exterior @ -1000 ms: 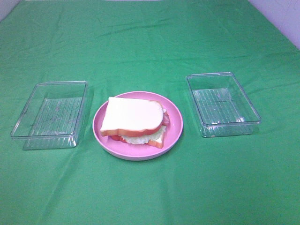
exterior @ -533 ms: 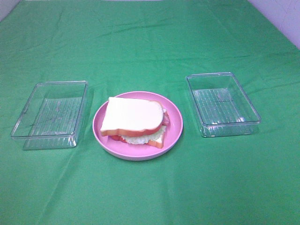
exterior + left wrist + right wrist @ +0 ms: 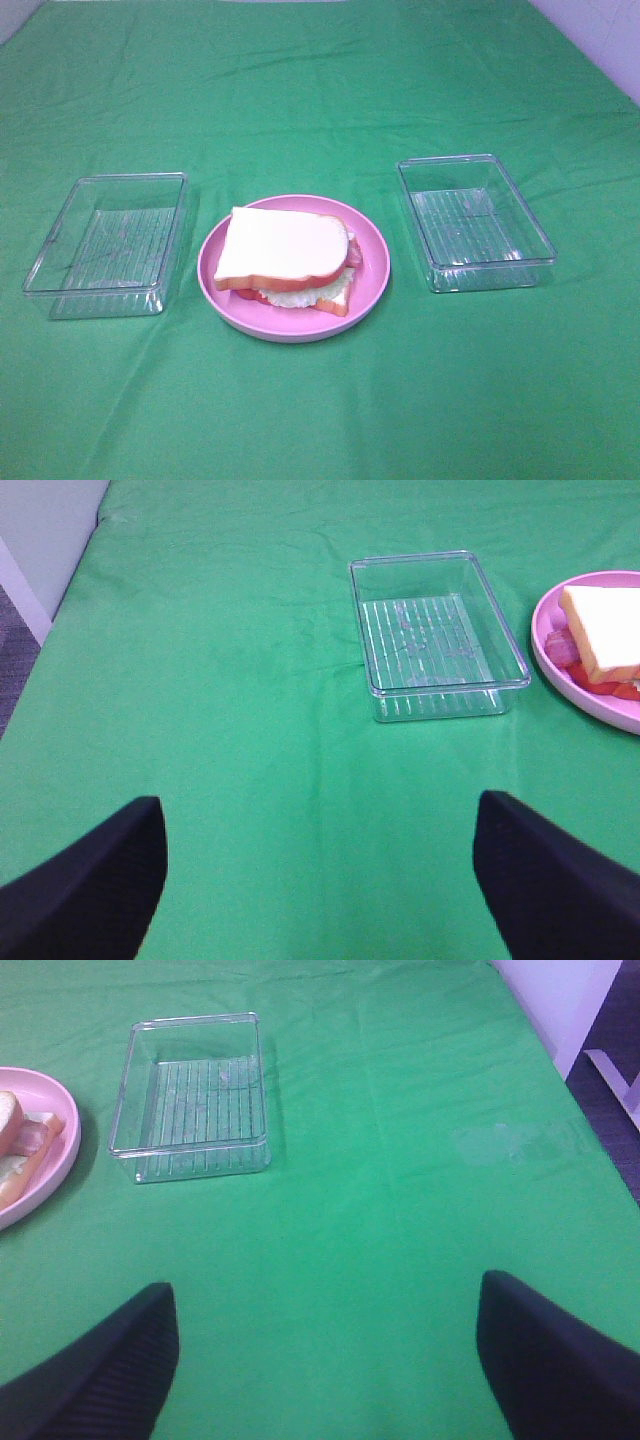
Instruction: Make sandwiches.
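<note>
From above, you see the sandwich [image 3: 287, 258] stacked on the pink plate [image 3: 372, 283], between two clear trays. Your left gripper [image 3: 318, 880] stands spread wide with nothing in it, a tray [image 3: 436, 632] ahead of it, the sandwich off to the right. Your right gripper [image 3: 325, 1365] is likewise spread and empty, the other tray [image 3: 192, 1094] ahead.

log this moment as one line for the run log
sandwich: stacked on pink plate | trays: empty | left gripper: open, empty | right gripper: open, empty
</note>
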Controlling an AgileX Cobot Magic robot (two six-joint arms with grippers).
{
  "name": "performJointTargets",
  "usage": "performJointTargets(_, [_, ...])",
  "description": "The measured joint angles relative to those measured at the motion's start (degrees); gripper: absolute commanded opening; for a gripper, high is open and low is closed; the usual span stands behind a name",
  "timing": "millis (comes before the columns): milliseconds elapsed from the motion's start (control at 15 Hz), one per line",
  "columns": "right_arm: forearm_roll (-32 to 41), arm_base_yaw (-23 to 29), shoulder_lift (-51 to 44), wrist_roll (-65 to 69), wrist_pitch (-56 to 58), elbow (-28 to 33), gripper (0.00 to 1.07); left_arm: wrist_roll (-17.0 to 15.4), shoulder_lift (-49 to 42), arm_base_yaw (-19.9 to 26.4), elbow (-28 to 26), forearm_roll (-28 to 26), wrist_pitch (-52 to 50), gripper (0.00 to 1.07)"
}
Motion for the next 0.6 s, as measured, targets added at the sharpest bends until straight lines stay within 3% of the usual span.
performJointTargets(600, [0.06, 0.00, -0.06, 0.00, 0.00, 0.00, 0.77, 0.00, 0.00, 0.00, 0.00, 0.00, 0.00, 0.79])
